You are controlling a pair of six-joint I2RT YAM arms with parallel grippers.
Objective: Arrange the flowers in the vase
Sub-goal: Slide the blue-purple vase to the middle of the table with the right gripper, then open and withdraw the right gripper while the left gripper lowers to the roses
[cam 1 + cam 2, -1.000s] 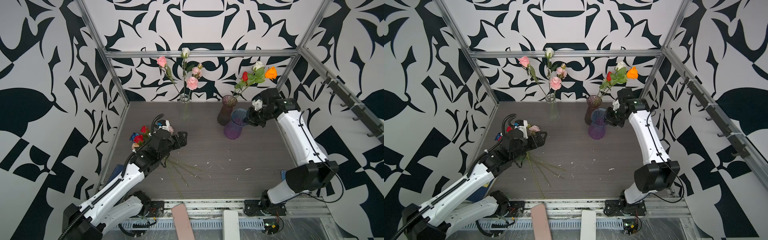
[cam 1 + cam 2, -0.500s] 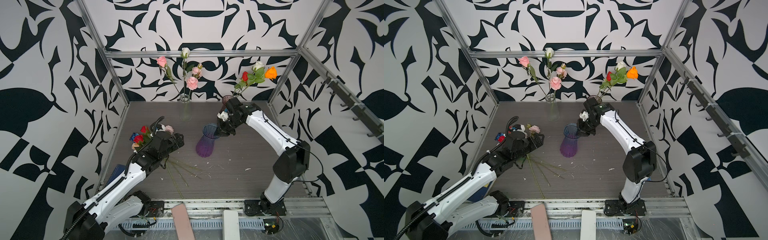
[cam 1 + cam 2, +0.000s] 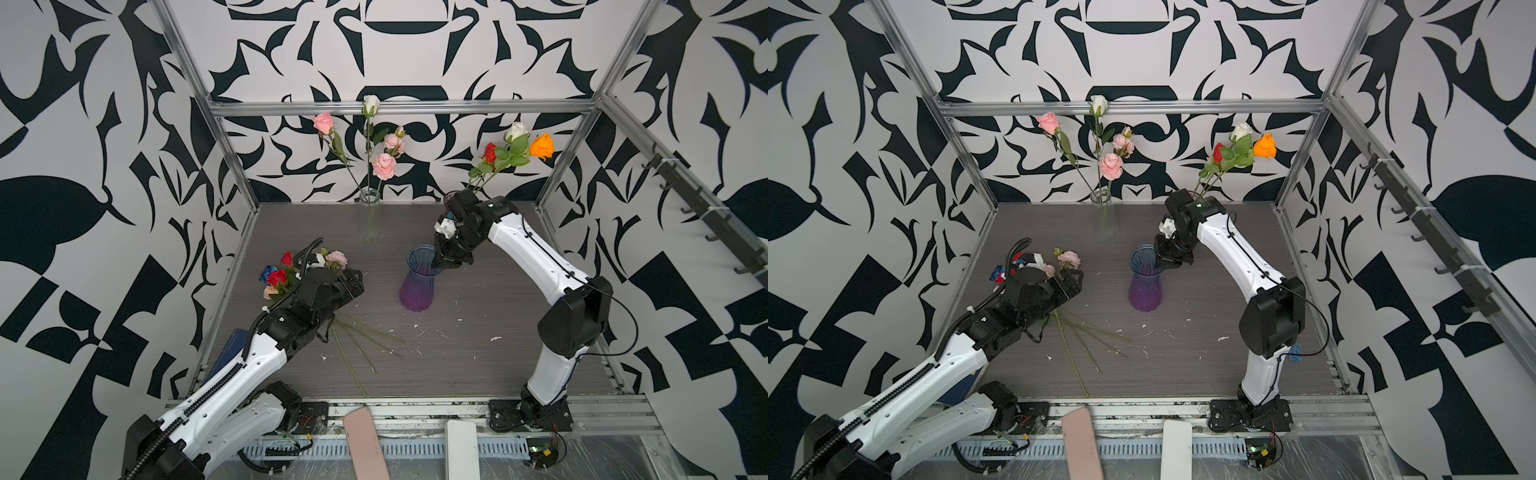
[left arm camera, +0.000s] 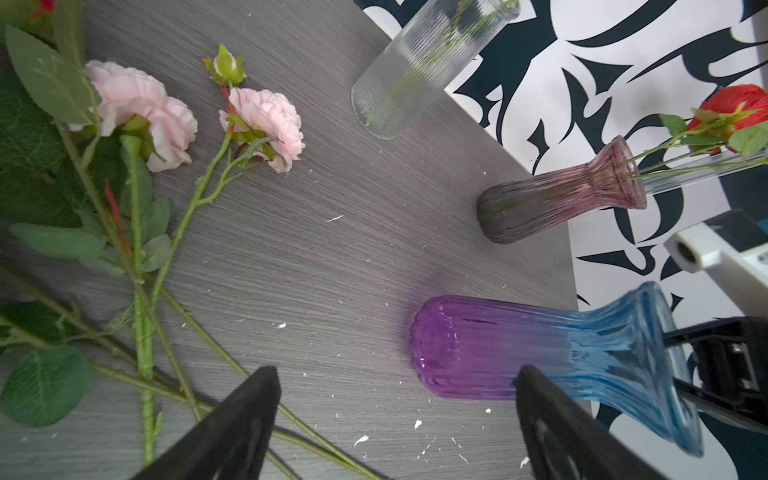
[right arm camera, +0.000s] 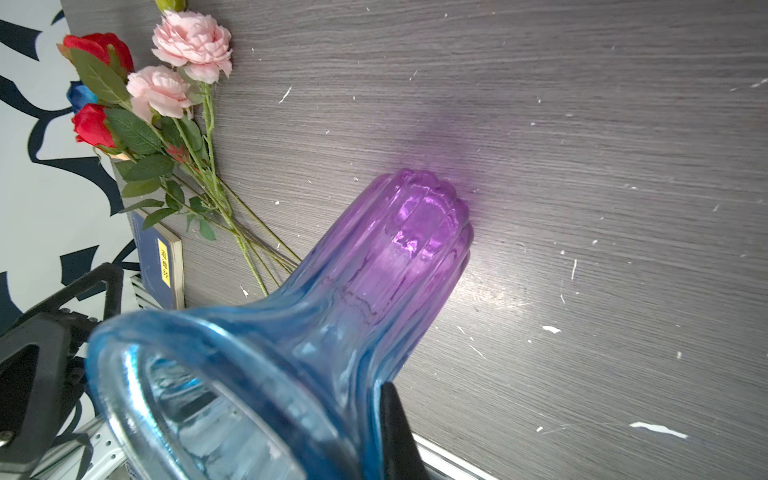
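Loosely fanned, the flowers (image 3: pixel 277 277) lie on the tabletop (image 3: pixel 478 353) at its left side, under the left fingers (image 4: pixel 241 424), which stand wide apart, seemingly ready to pick a stem. Nearby, the right fingers (image 5: pixel 392 419) pinch the rim of the purple-and-blue vase (image 3: pixel 417 286), likely setting it down at mid-table.

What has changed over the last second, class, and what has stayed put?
The right gripper, shut on the rim of the purple-blue vase, carried it from beside the dark pink vase leftward and back toward the robot, to mid-table. The left gripper, open, stays over the loose flowers; the clear vase is unmoved.
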